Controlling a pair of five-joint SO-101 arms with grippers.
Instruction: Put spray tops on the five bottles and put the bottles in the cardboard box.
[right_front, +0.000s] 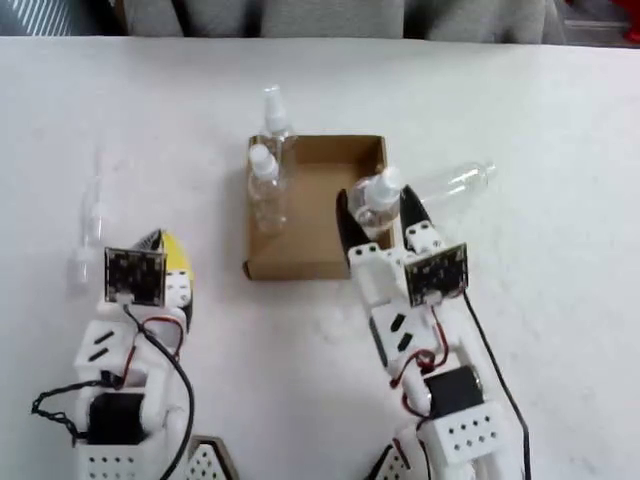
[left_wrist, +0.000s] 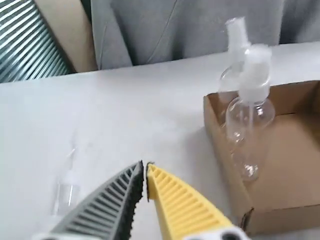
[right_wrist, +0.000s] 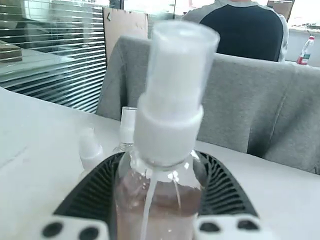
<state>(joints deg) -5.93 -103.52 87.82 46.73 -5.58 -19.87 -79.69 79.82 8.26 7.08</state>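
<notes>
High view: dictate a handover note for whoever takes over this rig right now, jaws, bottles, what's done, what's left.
Left gripper: jaws shut, empty, near the loose spray top on the table.
Right gripper: jaws shut on a capped bottle over the cardboard box's right side.
Done: two more capped bottles stand at the box's left side.
Left: lower the held bottle in; the bottle lying right of the box looks uncapped, so fit the top, then box it.

Office-like room: slatted window blinds (right_wrist: 50, 65), grey upholstered seating (right_wrist: 260, 110), white table (right_front: 520, 100).
</notes>
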